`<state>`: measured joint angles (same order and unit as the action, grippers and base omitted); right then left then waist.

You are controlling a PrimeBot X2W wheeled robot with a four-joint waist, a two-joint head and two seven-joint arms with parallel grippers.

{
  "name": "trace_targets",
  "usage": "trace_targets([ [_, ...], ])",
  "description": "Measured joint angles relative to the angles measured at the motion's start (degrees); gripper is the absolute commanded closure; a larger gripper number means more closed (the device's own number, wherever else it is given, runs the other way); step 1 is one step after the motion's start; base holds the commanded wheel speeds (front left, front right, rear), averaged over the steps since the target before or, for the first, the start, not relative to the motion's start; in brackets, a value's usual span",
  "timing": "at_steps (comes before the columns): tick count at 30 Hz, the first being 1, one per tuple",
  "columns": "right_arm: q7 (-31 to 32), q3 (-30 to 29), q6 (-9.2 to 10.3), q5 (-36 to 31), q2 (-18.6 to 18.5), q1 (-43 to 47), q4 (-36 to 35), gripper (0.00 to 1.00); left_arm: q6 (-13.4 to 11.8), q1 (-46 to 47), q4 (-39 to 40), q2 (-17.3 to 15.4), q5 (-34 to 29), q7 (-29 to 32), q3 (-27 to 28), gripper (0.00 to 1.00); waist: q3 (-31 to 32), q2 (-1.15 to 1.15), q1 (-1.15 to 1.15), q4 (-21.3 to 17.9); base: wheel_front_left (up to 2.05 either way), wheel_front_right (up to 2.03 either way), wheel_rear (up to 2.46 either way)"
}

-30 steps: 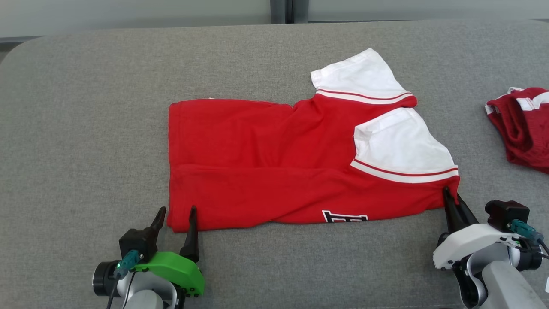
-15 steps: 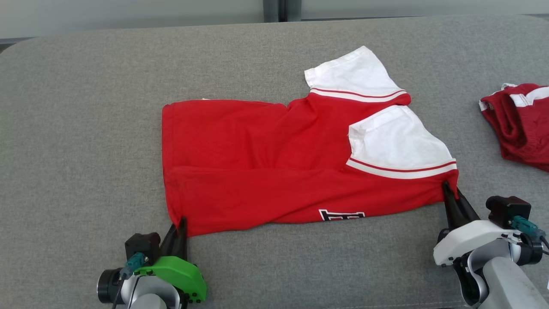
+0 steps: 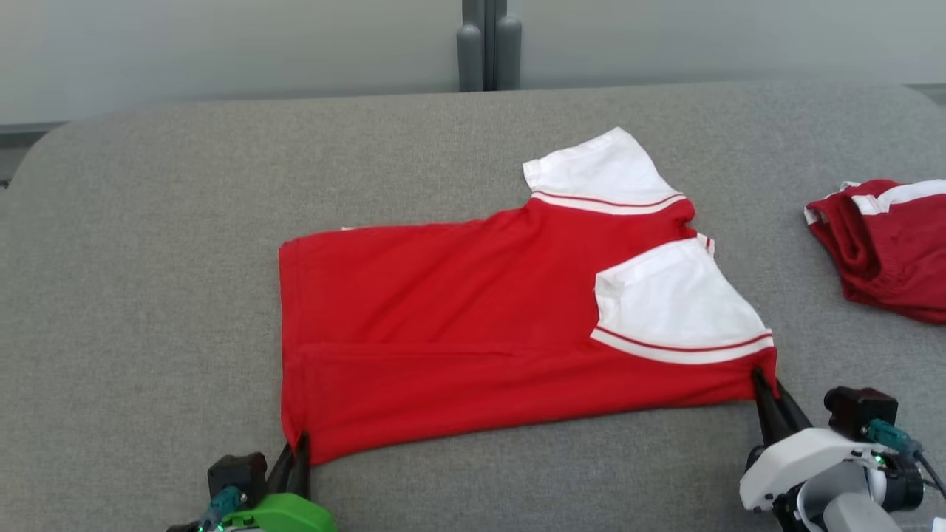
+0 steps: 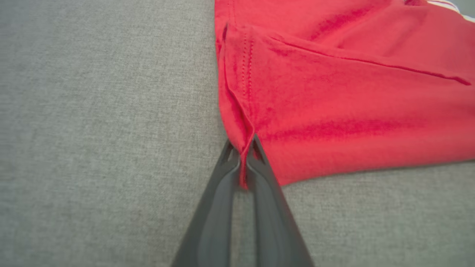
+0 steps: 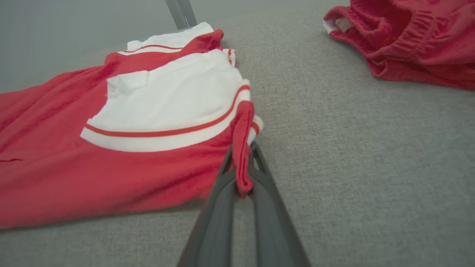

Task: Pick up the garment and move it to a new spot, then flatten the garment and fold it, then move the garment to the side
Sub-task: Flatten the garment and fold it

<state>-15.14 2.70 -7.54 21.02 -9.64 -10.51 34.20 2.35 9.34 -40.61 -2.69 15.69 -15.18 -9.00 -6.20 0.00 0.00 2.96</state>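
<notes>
The garment is a red shirt with white sleeves, lying folded lengthwise on the grey padded table. My left gripper is shut on its near left hem corner; in the left wrist view the red cloth is pinched between the dark fingers of that gripper. My right gripper is shut on the near right corner below the white sleeve. The right wrist view shows a red fold clamped in that gripper.
A second red garment with white trim lies bunched at the table's right edge, also at the top right of the right wrist view. A grey post stands behind the table's far edge.
The left gripper went from open beside the hem corner to shut on it. The near edge has been drawn toward me, hiding the lettering. The head camera tilted up.
</notes>
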Motion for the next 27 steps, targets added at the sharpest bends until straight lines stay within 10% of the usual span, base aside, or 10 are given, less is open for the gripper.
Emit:
trace_targets([
  [11, 0.0, 3.8, -0.01, 3.6, 0.4, 9.5, 0.1, 1.0, 0.0, -7.1, -3.0, 0.1, -2.4, 0.0, 5.1, 1.0, 9.4, 0.0, 0.0, -1.5, 0.0, 0.0, 0.0],
  [12, 0.0, 3.9, -0.01, 3.8, 0.4, 9.6, 0.5, 0.89, 0.2, -7.1, -3.5, 0.1, -2.4, 0.0, 5.1, 0.65, 9.3, 0.0, 0.0, -1.5, 0.0, 0.0, 0.0],
  [13, 0.0, 4.0, -0.01, 4.1, 0.4, 9.6, 0.8, 0.51, 0.2, -7.1, -4.2, 0.1, -2.4, 0.0, 4.9, 0.14, 9.2, 0.0, 0.0, -1.4, 0.0, 0.0, 0.0],
  [14, 0.0, 4.0, -0.01, 4.1, 0.4, 9.6, 1.0, 0.0, 0.2, -7.2, -4.7, 0.1, -2.3, 0.0, 4.8, 0.0, 9.1, 0.0, 0.0, -1.4, 0.0, 0.0, 0.0],
  [27, 0.0, 0.8, 0.01, 1.4, -0.1, 1.7, -4.2, 0.0, -0.3, -0.7, 2.9, -0.2, -4.5, 0.0, 7.7, 0.0, 4.9, 0.0, 0.0, -0.2, 0.0, 0.0, 0.0],
])
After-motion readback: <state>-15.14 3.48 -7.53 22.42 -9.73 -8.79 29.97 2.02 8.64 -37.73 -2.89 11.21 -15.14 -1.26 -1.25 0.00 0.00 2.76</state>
